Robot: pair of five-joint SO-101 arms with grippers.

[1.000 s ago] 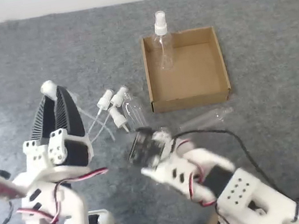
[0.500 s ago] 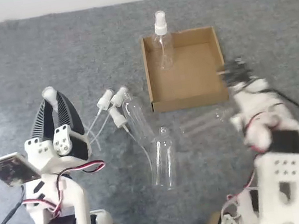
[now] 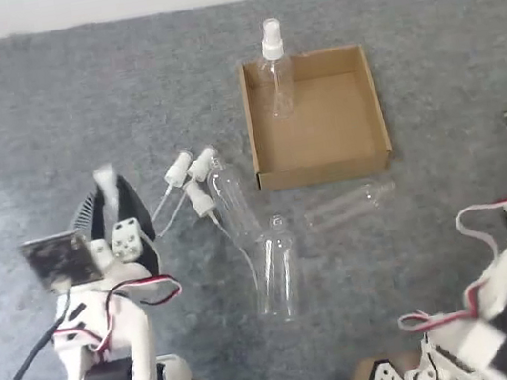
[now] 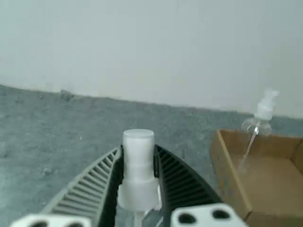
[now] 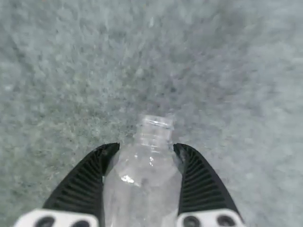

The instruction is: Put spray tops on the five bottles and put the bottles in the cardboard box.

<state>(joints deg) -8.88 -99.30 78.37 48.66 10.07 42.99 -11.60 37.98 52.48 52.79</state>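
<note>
So my left gripper (image 4: 138, 163) is pinching a white spray top (image 4: 138, 144) by its collar, head pointing up. My right gripper (image 5: 147, 147) is clamped round a clear bottle (image 5: 146, 177) just below its open neck, over bare carpet (image 5: 57, 56) near the right edge. The cardboard box (image 3: 376, 103) sits toward the far edge with one capped bottle (image 3: 276, 71) standing in its far-left corner. Three bare bottles (image 3: 278, 268) lie in front of the box, with three loose tops (image 3: 188, 173) just beside them on the left. My arms are well apart, so I reckon the step in hand is getting top and neck together somewhere in the middle. The loose tops trail long thin tubes, so I'd guess mine does too. That means lining both up on one axis and feeding the tube in first, slowly, or it'll catch the rim and bend. Clear plastic like this looks thin and slick, so I'd keep the bottle grip firm without crushing it. I'd seat the collar square before twisting so it doesn't cross-thread.
</note>
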